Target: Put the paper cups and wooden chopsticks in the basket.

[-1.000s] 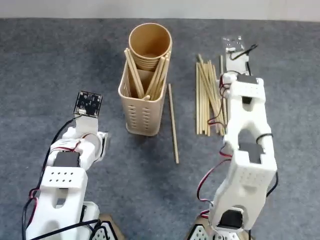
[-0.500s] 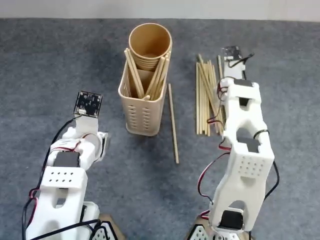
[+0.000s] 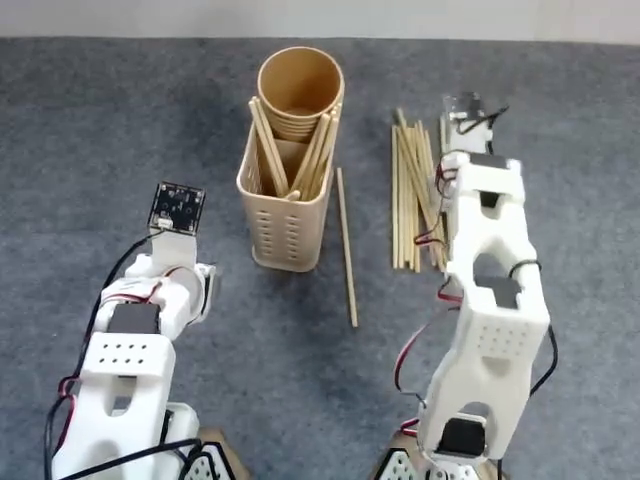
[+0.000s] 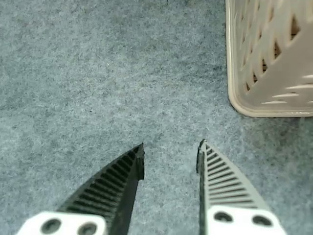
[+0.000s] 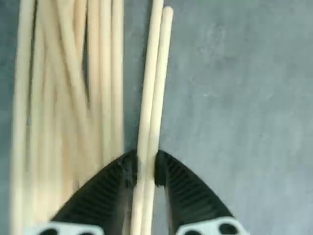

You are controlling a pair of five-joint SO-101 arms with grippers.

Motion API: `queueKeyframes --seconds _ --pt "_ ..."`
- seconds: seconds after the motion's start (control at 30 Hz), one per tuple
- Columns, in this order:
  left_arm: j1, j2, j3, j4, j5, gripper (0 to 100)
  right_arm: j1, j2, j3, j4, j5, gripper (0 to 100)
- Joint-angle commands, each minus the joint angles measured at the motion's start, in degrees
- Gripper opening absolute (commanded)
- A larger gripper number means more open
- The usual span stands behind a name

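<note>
On the grey mat (image 3: 100, 110), the left gripper (image 4: 170, 152) hangs with jaws apart near the basket (image 3: 285, 225) holding the paper cups (image 3: 300, 90). A loose chopstick (image 3: 346, 245) lies just beside the basket. At the chopstick pile (image 3: 410, 195), the right gripper (image 5: 145, 169) is clamped on a chopstick pair (image 5: 156, 73).

The basket (image 3: 283, 215) was beige, patterned with rows of short slots. The paper cups (image 3: 300, 85) were kraft brown. The chopsticks (image 3: 412, 190) were pale natural wood. The table (image 3: 100, 120) was mottled grey. The left arm (image 3: 125, 360) and right arm (image 3: 490, 290) were white with red and black wires. The left gripper (image 4: 171, 152) and right gripper (image 5: 144, 164) had black ribbed fingers on white mounts.
</note>
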Motion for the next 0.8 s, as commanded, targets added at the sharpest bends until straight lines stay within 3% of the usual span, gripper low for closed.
queueKeyframes --seconds 0.0,0.27,0.4,0.53,0.77 --pt "0.8 -1.0 -0.2 -0.9 0.1 20 -0.1 -18.4 -0.6 0.7 -8.1 0.4" --pt "0.8 -1.0 -0.2 -0.9 0.1 20 -7.5 -48.6 0.2 0.3 -14.3 0.4" --pt "0.8 -1.0 -0.2 -0.9 0.1 20 -12.0 -56.8 6.9 -6.5 -14.4 0.4" --pt "0.8 -1.0 -0.2 -0.9 0.1 20 -16.3 -63.3 21.3 -22.6 -14.3 0.4" --pt "0.8 -1.0 -0.2 -0.9 0.1 20 -27.1 -67.7 54.5 -60.4 -14.3 0.4"
